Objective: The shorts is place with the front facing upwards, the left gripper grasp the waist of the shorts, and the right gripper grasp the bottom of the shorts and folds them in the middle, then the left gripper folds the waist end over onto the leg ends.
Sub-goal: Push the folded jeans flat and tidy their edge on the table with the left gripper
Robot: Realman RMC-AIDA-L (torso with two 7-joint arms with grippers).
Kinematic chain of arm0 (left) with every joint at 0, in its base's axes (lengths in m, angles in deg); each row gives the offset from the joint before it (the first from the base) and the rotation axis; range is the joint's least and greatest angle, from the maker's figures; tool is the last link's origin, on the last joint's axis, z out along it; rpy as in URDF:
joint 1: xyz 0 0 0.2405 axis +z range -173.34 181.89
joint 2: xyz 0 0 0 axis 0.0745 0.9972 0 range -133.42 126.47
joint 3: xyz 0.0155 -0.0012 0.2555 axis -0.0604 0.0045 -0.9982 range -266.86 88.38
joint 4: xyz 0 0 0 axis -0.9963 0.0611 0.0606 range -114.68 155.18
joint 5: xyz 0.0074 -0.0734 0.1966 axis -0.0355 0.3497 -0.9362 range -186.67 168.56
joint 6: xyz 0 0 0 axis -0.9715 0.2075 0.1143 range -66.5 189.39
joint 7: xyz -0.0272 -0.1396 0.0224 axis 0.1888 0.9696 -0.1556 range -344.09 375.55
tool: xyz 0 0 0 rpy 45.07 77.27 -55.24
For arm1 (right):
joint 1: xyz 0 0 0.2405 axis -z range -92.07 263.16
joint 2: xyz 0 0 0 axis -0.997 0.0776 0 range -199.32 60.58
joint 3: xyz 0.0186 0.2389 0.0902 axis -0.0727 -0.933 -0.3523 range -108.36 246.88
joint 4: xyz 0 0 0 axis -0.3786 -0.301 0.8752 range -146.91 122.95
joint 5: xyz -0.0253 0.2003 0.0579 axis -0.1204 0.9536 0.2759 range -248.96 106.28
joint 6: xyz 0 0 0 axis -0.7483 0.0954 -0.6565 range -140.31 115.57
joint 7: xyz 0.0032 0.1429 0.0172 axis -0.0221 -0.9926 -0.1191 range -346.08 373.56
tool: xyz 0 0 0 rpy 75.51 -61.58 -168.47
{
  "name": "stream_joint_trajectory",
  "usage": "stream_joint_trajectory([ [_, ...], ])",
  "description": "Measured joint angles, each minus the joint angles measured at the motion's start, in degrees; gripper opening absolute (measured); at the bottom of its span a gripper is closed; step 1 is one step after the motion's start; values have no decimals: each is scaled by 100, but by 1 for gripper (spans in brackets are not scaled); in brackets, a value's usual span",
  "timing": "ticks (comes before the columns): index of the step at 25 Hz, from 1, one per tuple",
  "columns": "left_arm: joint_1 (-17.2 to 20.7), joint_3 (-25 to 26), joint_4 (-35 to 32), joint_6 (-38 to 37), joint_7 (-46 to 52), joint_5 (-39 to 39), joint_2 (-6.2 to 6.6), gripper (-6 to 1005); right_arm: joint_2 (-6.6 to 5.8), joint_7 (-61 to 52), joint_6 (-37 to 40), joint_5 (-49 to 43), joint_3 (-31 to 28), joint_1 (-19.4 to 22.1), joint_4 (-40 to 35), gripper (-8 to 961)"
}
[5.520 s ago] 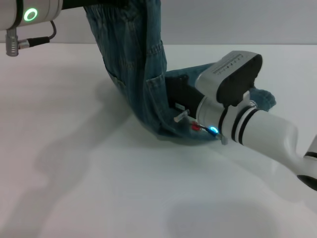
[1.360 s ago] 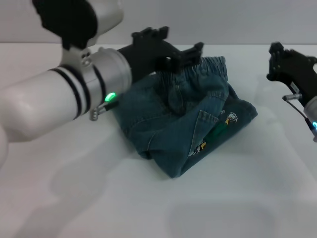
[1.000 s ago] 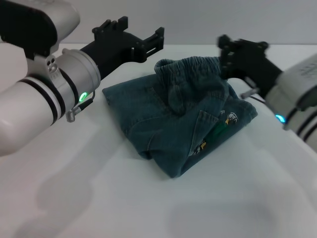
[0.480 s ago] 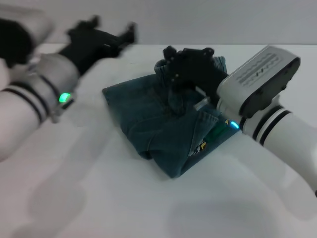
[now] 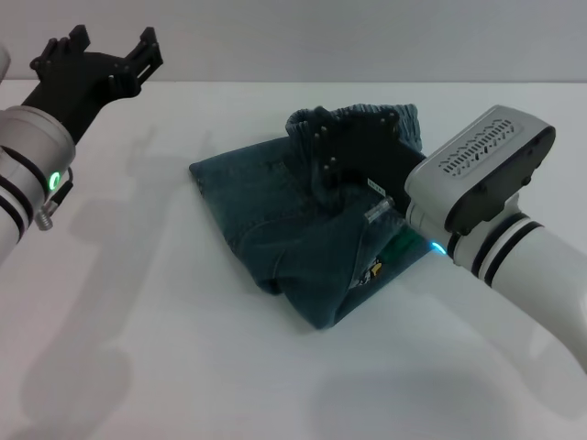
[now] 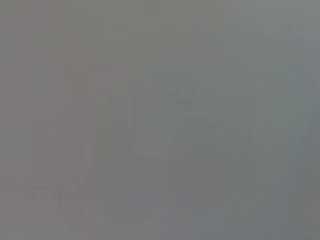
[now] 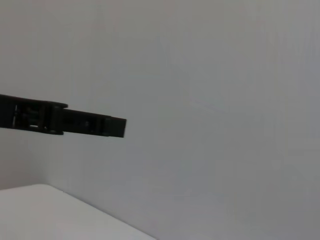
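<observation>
Counter (image 5: 183, 367): white, bearing the folded shorts (image 5: 303, 247).
Left pincer (image 5: 96, 57): spread open, has withdrawn clear.
Right pincer (image 5: 353, 147): has come onto the waist (image 5: 399, 119); jaw state unreadable.
Meaning: probably tidying, folds done.

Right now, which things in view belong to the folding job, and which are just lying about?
Belongs to the job:
- the shorts, folded into a bundle, with the waist at the far end
- the right tool, low over the waist end
- the left tool, open, raised off to the far left

Just lying about:
- only the white table beneath; no stray items
</observation>
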Motion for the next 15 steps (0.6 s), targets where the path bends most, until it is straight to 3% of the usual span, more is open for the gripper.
stream_joint_trajectory([
  [8,67,46,-62,55,6,14,4,844,30,-38,224,612,-69,-376,-991,1],
  [15,137,47,-56,57,5,15,5,844,27,-19,350,741,-243,-171,-1199,1],
])
